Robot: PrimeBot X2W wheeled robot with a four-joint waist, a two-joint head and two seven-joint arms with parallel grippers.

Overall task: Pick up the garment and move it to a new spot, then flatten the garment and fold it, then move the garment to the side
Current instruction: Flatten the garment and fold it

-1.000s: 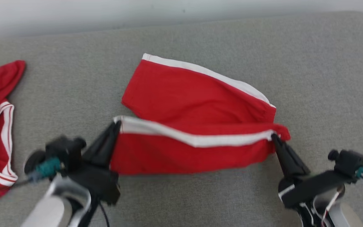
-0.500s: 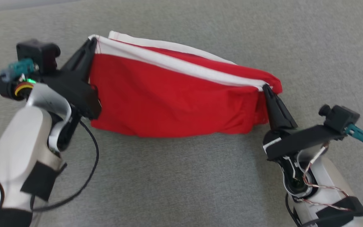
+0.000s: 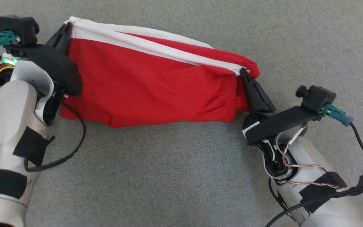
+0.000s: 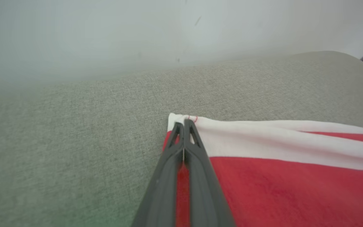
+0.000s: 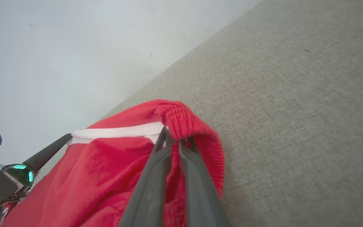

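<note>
From the head view, the red shorts (image 3: 156, 85) stretch between both arms over the grey fabric surface (image 3: 169, 173), a doubled white stripe (image 3: 143, 44) running along the top edge. The left claw (image 3: 66, 28) is clamped on one top corner and the right claw (image 3: 243, 72) on the other. From the left wrist view, the fingers (image 4: 197, 148) are pressed together on the white corner (red stitching shows there). From the right wrist view, the right claw pinches just under the bunched, ribbed waistband (image 5: 184, 123).
</note>
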